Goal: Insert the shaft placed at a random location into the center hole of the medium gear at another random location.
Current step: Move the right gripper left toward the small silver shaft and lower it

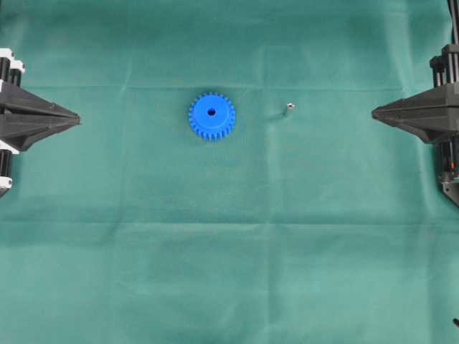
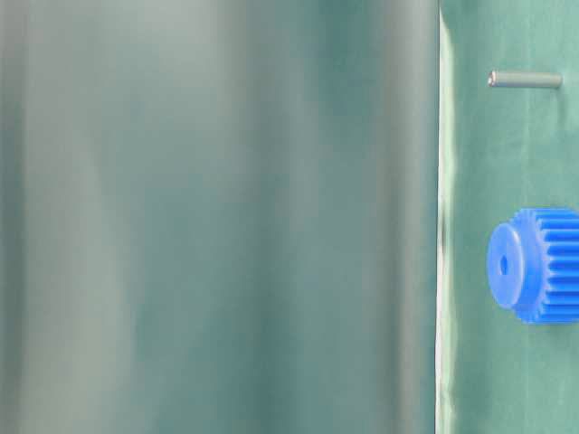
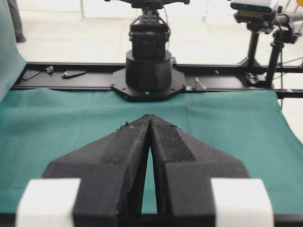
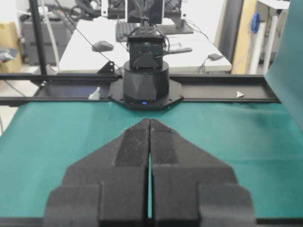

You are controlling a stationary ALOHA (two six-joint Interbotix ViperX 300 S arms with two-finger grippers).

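Both sets of jaws are clenched on nothing. The right gripper (image 1: pixel 374 112) should open, then pinch the shaft (image 1: pixel 288 110) across its middle before carrying it to the medium gear (image 1: pixel 211 116).

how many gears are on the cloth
1. The blue gear lies flat on the green cloth, a bit left of centre in the overhead view, with the small shaft standing apart to its right. No other gear shows in any view.

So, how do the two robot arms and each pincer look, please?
Both are matte black. Each pincer, the left pincer and the right pincer, is made of two wedge-shaped fingers that taper to a point, with a rough foam-like surface. The left one carries white blocks near its base; the right shows thin cables and a small orange mark.
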